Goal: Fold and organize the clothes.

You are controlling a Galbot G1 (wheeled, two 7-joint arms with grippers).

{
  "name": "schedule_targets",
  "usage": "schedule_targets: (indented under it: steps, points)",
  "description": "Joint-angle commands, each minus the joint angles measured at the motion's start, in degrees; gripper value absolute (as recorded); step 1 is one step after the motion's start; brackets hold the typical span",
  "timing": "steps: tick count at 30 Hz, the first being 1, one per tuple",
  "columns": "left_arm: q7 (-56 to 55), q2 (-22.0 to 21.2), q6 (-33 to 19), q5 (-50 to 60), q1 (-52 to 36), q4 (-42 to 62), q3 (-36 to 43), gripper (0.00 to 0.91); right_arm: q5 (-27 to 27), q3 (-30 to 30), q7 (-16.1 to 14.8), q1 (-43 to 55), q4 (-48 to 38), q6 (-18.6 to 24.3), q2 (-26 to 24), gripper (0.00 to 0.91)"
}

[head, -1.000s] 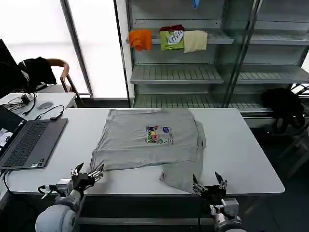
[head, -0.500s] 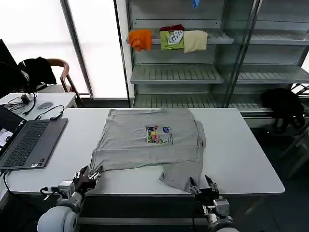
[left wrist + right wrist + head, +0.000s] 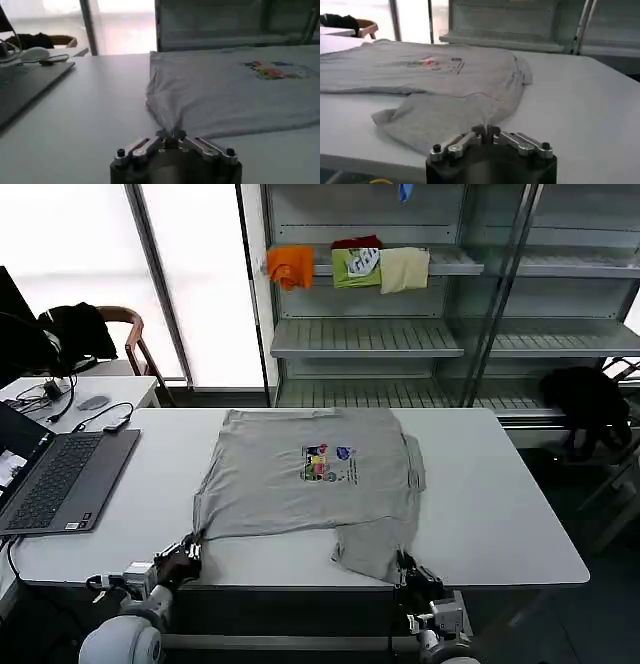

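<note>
While the grey shirt point(image 3: 312, 479) lies flat mid-frame on the white table point(image 3: 500, 504), my 2 grippers sit at the lower edge, left gripper point(image 3: 190, 550) clenched on its corner, right gripper point(image 3: 406, 568) pinching its sleeve.

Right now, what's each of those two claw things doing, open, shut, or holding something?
Left tool: shut on the near left corner of the grey T-shirt.
Right tool: shut on the T-shirt's near right edge, at the table front.

We see the shirt point(image 3: 312, 477) spread mid-bench point(image 3: 500, 504), laptop point(image 3: 55, 479) to its left, each gripper at the near edge: left gripper point(image 3: 190, 550), right gripper point(image 3: 406, 568).
</note>
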Motion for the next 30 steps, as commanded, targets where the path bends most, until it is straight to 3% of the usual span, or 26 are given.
schedule_targets:
  steps: [1,6,15,30]
  points:
    - [0.5,0.0,-0.8,-1.2,-0.1,-0.2,0.0,0.000,0.5,-0.8,-0.1,-0.3,0.1,1.5,-0.4,0.000]
    - [-0.5,0.0,-1.9,-4.8,-3.0,-1.3,-0.4,0.000,3.9,1.6,0.6,1.3,2.1,2.8,1.0,0.000]
    - [-1.4,-0.2,-2.1,-8.8,-10.1,0.5,0.4,0.000,6.9,4.6,1.1,10.5,0.2,-0.5,1.9,0.000]
    - [-3.2,-0.9,-1.9,-8.7,-21.7,11.8,2.0,0.000,8.2,1.4,2.3,30.8,-16.9,-3.9,3.1,0.000]
